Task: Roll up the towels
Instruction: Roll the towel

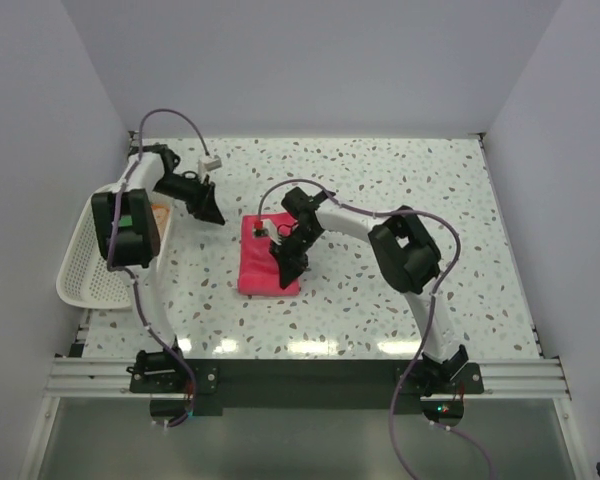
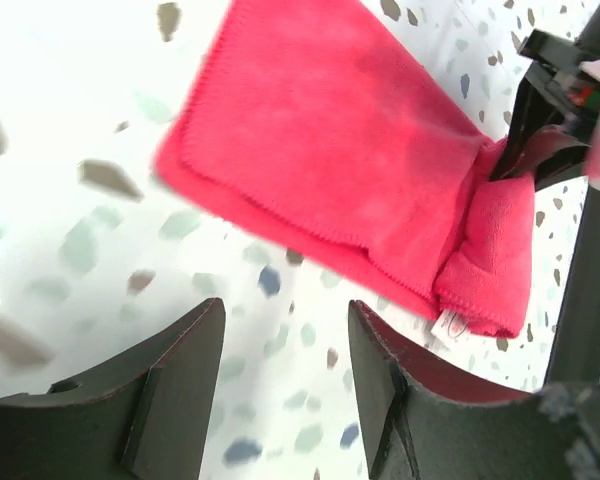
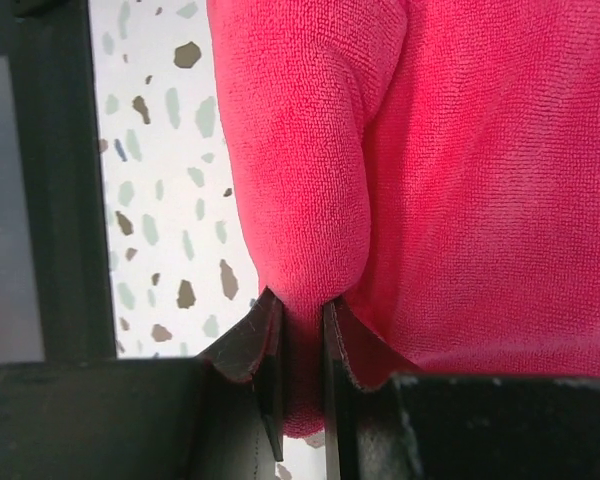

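Pink-red towel [image 3: 460, 150], tip apparently inside right tool [image 3: 302, 310]

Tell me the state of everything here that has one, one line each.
Red towel: lying on the table, one end bunched into a fold, the rest flat.
Right gripper: shut on that fold.
Left gripper: open, empty, above the table beside the towel.
Basket: at the table's left edge.
Peach towel: in the basket, mostly hidden by the left arm.
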